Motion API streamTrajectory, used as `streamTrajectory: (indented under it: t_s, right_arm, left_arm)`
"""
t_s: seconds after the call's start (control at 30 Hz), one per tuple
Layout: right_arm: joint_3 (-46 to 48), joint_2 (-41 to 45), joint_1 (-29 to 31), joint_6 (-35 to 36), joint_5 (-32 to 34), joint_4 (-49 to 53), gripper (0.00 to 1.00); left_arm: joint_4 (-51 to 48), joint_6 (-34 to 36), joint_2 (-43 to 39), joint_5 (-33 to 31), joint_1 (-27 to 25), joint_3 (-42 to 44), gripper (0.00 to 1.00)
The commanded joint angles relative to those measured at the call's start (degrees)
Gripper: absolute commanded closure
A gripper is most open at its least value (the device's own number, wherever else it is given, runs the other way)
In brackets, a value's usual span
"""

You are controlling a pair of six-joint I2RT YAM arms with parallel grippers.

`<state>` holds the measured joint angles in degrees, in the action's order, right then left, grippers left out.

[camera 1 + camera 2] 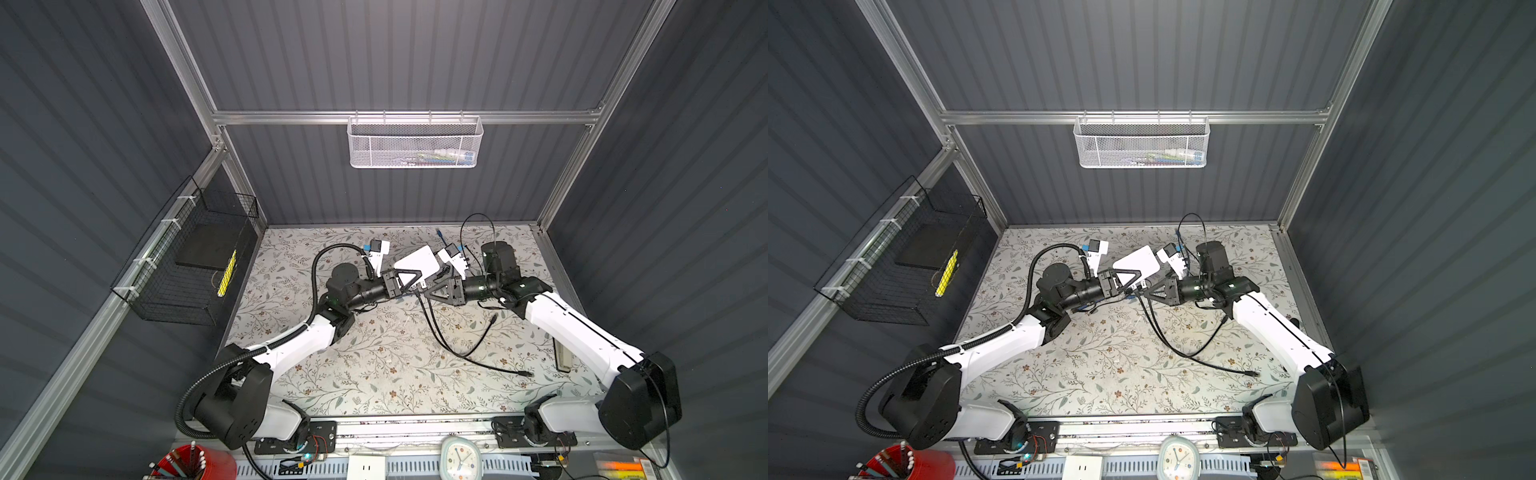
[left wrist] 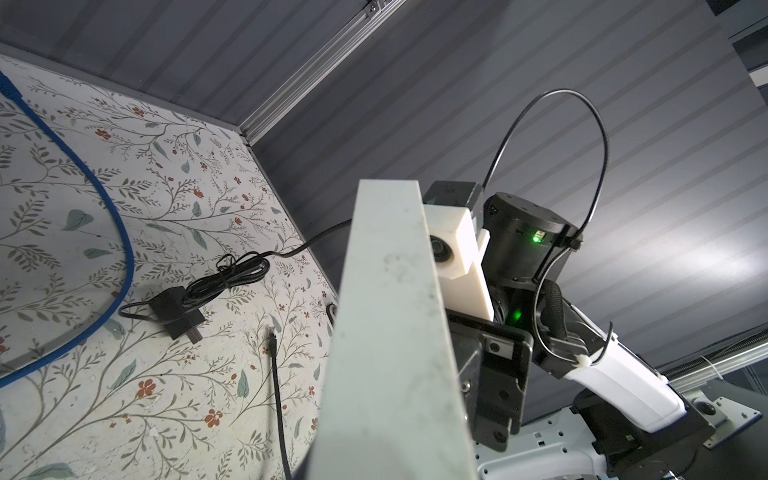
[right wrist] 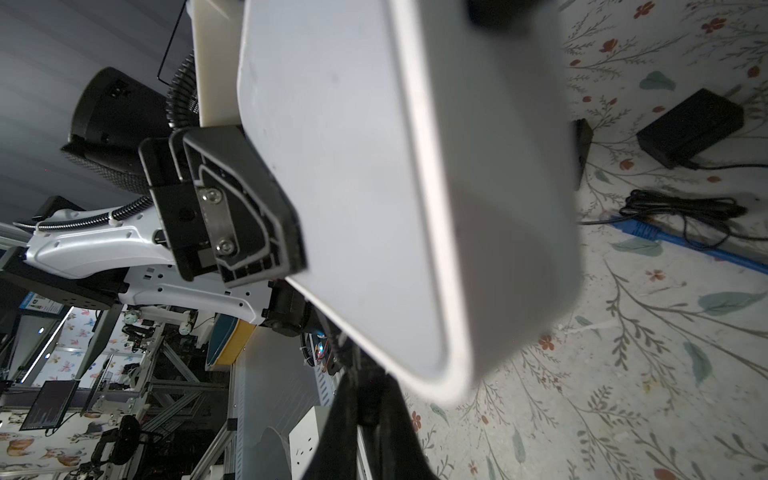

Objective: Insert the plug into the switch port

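Note:
The white switch (image 1: 417, 262) (image 1: 1138, 259) is held up off the table, tilted, with my left gripper (image 1: 409, 279) (image 1: 1128, 280) shut on its near edge. The switch's pale side (image 2: 390, 311) fills the middle of the left wrist view and hides my own jaws. My right gripper (image 1: 424, 292) (image 1: 1144, 292) (image 3: 370, 399) is shut on the black plug (image 1: 417, 291), right at the switch's (image 3: 374, 166) lower corner. The port itself is hidden. Two black cable strands (image 1: 440, 336) hang from there onto the table.
A black power adapter (image 2: 174, 309) with a coiled lead and a blue cable (image 2: 120, 232) (image 1: 441, 237) lie at the back of the flowered table. A white mesh basket (image 1: 415, 141) hangs on the back wall and a black wire basket (image 1: 187, 266) on the left wall.

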<state>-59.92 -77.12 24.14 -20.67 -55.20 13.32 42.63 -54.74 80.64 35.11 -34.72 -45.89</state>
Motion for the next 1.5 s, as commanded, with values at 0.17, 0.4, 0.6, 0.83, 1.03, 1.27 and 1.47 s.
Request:
streamTrajectory:
  t_s: [0.17, 0.4, 0.6, 0.83, 1.03, 1.27, 1.47]
  right_arm:
    - [-2.2, 0.7, -0.8, -0.3, -1.6, -3.3, 1.00]
    - [-3.5, 0.9, -1.5, 1.1, -1.8, -1.2, 1.00]
    - [-2.5, 1.1, -1.9, 0.3, -2.5, -2.4, 1.00]
    - [-2.1, 0.2, -2.1, -1.6, -4.0, -6.2, 1.00]
    - [-3.2, -0.7, -3.9, -1.3, -5.8, -7.2, 1.00]
    - [-5.3, -1.3, -6.1, 0.9, -7.4, -4.5, 1.00]
    - [-5.9, -2.6, -6.0, 0.4, -7.7, -5.1, 1.00]
  left_arm:
    - [1.7, -0.5, 1.0, 4.4, -0.4, 1.1, 1.00]
    - [-9.1, 5.7, -2.8, 4.2, -0.4, -0.4, 1.00]
    - [-7.3, 5.2, -2.2, 5.1, -0.4, 0.2, 1.00]
    - [8.6, -4.1, 2.1, 8.9, -0.6, 1.5, 1.00]
    - [18.0, -10.5, 4.8, 11.2, -0.6, 2.3, 1.00]
    - [6.0, -4.4, 1.3, 12.0, -0.9, 0.5, 1.00]
    - [0.0, -1.9, 1.0, 12.0, -1.6, -0.9, 1.00]
